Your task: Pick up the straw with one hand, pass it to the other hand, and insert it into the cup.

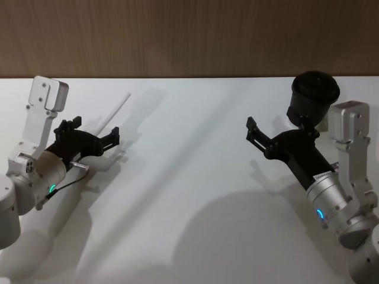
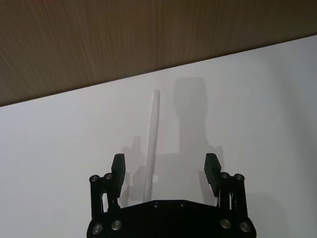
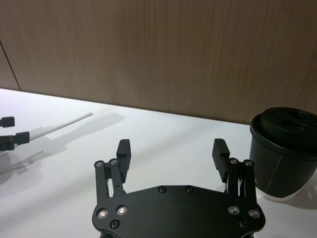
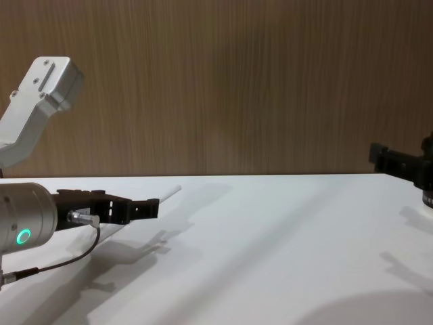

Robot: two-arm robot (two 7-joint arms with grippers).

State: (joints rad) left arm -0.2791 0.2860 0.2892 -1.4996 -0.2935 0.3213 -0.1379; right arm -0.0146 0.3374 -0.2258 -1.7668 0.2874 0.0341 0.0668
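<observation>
Zero grip yet: left gripper [image 2: 165, 163] gapes wide, empty, astride straw [image 2: 152, 134] lying flat on table [image 1: 189, 177], far left. We judge straw light, thin, crushable, roll-prone; we favour gentle mid-length pinch. Right gripper [image 3: 171, 146] wide open, empty, beside cup [image 3: 285, 148], far right.

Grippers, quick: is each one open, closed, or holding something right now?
Left gripper: open, straddling the straw, not gripping it.
Right gripper: open, empty, next to the cup.
</observation>
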